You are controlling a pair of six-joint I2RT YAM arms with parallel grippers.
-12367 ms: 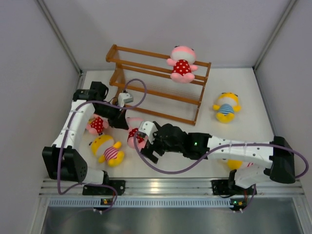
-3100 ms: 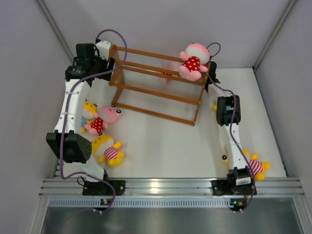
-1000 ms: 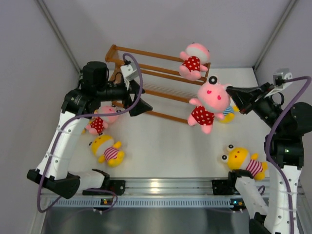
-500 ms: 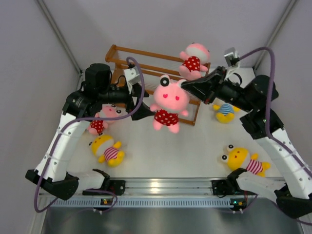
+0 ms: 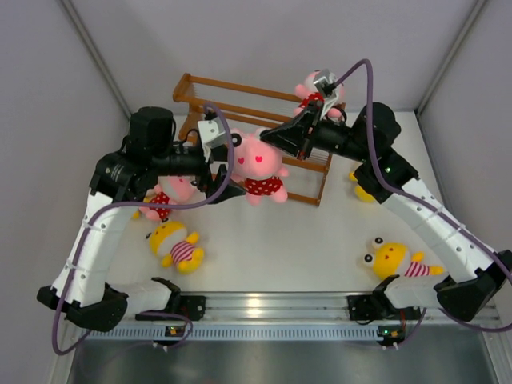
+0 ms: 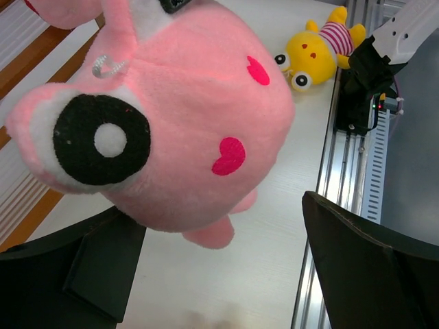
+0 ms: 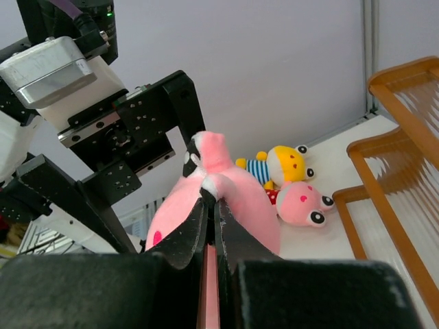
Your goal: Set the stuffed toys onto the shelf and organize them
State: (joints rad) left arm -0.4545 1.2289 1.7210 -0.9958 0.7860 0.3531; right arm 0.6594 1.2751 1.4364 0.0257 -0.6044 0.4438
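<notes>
Right gripper (image 7: 210, 199) clamped on pink toy (image 5: 258, 164) by head tuft. Toy carried from right of centre to centre, airborne before shelf (image 5: 232, 86) at far edge. Left gripper (image 6: 219, 209) jaws apart, flanking toy, no contact seen. Judgement: handover imminent; shelving of this toy pending.

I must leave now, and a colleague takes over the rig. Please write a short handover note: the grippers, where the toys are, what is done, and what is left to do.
Right gripper: shut on the top tuft of the held pink toy, in the air by the shelf.
Left gripper: open, fingers either side of that toy, not gripping.
Done: one pink toy on the top tier.
Left: place the held toy. On the table lie the third pink toy, the blue-striped yellow toy and the red-striped yellow toy at left, another red-striped one and a half-hidden yellow one at right.
</notes>
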